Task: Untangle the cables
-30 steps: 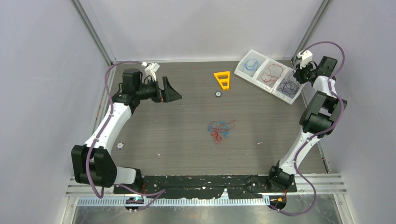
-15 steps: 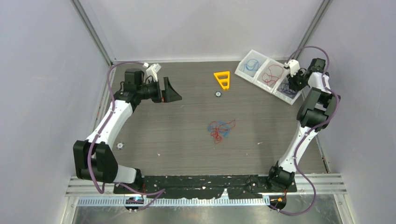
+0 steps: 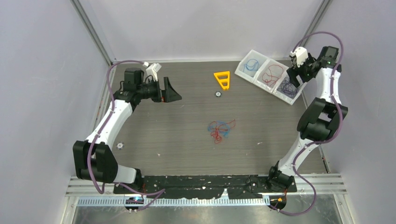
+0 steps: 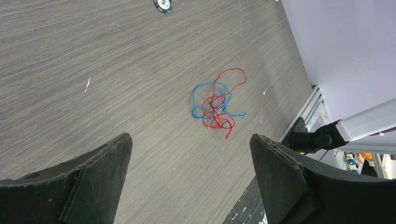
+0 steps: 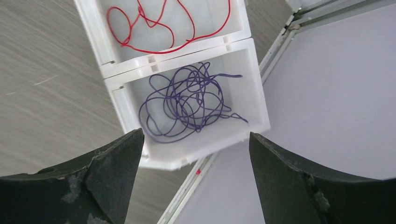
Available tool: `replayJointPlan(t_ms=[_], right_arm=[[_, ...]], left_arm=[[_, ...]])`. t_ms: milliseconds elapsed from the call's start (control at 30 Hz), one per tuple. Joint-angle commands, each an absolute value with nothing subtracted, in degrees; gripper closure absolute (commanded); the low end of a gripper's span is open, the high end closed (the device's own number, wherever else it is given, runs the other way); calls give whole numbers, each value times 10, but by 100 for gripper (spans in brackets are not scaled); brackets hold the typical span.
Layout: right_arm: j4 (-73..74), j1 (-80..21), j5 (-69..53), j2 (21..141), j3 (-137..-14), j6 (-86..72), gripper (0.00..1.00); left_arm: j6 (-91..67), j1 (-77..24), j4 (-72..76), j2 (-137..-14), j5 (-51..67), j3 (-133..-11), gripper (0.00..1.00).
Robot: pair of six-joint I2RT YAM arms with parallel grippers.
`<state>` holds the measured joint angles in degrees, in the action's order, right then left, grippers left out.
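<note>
Well inside table [image 3: 163, 130] edges: cables [image 3: 219, 130].

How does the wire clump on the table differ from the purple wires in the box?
The clump mixes red and blue; the boxed wires are all purple. The clump lies on bare tabletop; the boxed wires sit in a tray's end compartment. Both are thin loops.

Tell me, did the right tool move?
Yes. The right tool has risen away from the white tray, out of its end compartment, where the purple cables lie.
</note>
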<state>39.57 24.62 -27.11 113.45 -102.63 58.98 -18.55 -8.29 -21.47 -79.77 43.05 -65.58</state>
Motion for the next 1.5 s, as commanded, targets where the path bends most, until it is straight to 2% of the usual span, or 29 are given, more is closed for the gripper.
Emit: replayJointPlan(t_ms=[0, 133, 267, 333, 467, 567, 633, 700, 833, 967, 1033, 1200, 1267, 1467], right_arm=[[519, 248, -296, 1053, -1064, 570, 10], [691, 206, -347, 1021, -1080, 516, 14], [674, 74, -368, 959, -942, 429, 17], [632, 15, -376, 932, -882, 382, 18], [560, -93, -381, 908, -802, 326, 22], [534, -139, -389, 918, -760, 292, 26], [514, -167, -397, 922, -729, 271, 27], [465, -193, -400, 919, -680, 246, 26], [393, -243, -386, 924, -628, 207, 22], [359, -251, -354, 953, -617, 191, 24], [348, -251, -346, 970, -616, 190, 27], [338, -251, -344, 995, -609, 188, 47], [339, -251, -340, 999, -605, 192, 52], [342, -250, -339, 1003, -607, 194, 58]], left_arm=[[-158, -83, -194, -778, 434, -659, 0], [-152, -87, -186, -779, 447, -631, 0], [-147, -123, -185, -795, 470, -597, 1], [-145, -151, -185, -814, 484, -591, 8], [-201, -202, -131, -859, 514, -572, 31], [-265, -249, -66, -888, 528, -545, 43], [-296, -274, -12, -899, 533, -522, 47], [-332, -293, 57, -906, 529, -487, 48], [-373, -327, 167, -910, 492, -438, 37], [-360, -366, 221, -917, 413, -419, 32], [-378, -379, 268, -932, 373, -407, 32], [-371, -420, 316, -979, 320, -415, 34], [-385, -424, 334, -1006, 305, -421, 34], [-390, -432, 329, -1044, 255, -440, 33]])
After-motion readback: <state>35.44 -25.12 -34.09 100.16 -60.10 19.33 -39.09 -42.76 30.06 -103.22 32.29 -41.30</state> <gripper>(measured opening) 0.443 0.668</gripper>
